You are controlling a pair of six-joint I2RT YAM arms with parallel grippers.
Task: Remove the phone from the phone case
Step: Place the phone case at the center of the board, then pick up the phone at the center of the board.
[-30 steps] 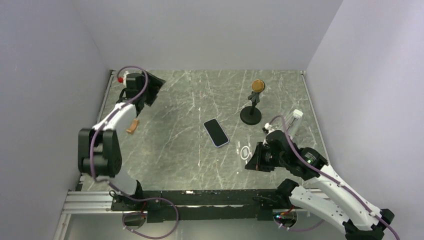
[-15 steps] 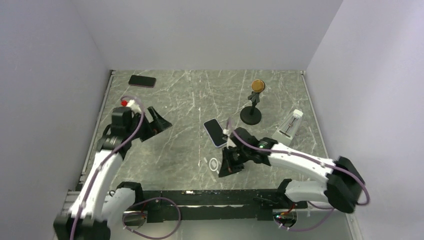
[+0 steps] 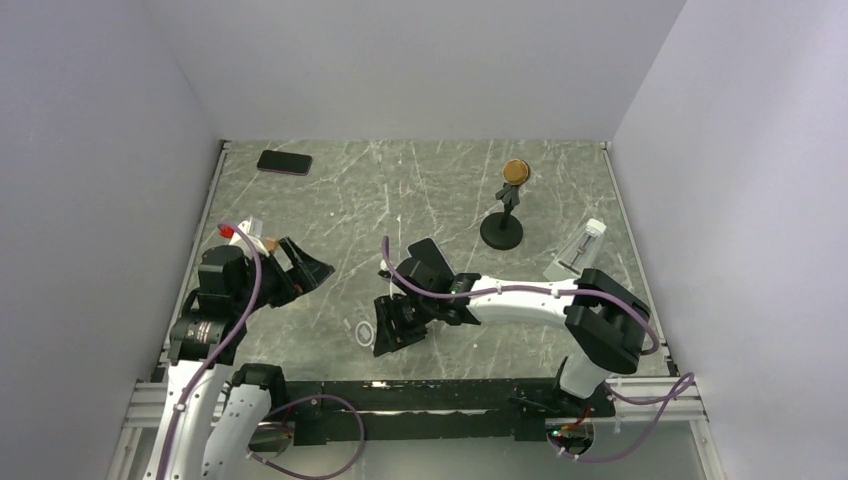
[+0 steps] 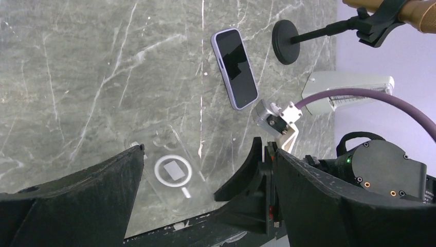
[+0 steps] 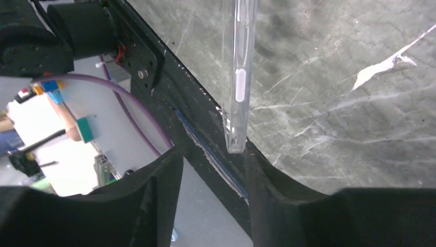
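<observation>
The phone [image 4: 235, 68] lies screen up on the marble, lavender edges showing; from above the right arm covers most of the phone [image 3: 424, 250]. The phone case [image 4: 172, 170], clear with a white ring, is empty and tilted near the table's front edge, apart from the phone. The case's ring [image 3: 365, 332] also shows from above. My right gripper [image 3: 388, 332] stands open at the case's end. In the right wrist view the phone case [image 5: 240, 77] runs away from the right gripper [image 5: 213, 154], its end by the right finger. My left gripper [image 3: 308, 268] hangs open and empty, left of the case.
A darker phone [image 3: 284, 162] lies at the far left corner. A microphone stand [image 3: 503, 222] with a round black base stands at the back right, and a white block [image 3: 577, 250] lies near it. The black front rail [image 5: 154, 67] runs beside the case.
My right arm swept left along the front edge with the case, then its jaws opened and the case is still at its fingers. My left arm drew back from the far corner.
</observation>
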